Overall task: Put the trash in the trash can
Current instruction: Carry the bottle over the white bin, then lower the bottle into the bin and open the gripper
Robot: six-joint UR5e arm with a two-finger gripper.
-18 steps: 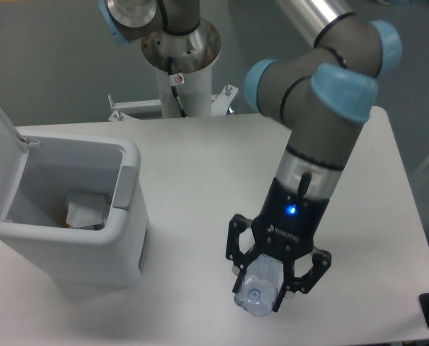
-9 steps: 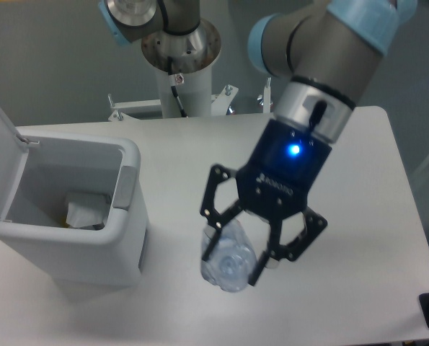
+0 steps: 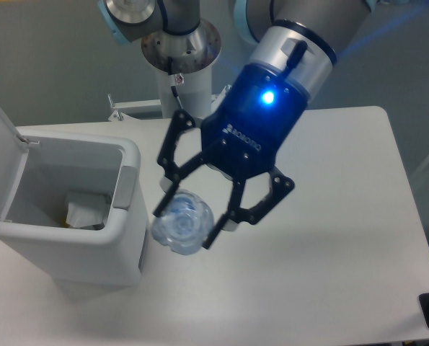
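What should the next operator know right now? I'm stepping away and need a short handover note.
Gripper: shut on the bottle, held in the air above the table, just right of the trash can.
Trash can: lid up, open; a pale crumpled piece already lies inside.
Done: bottle picked up and carried most of the way to the can.
Left: move over the opening, release the bottle, pull the arm clear.
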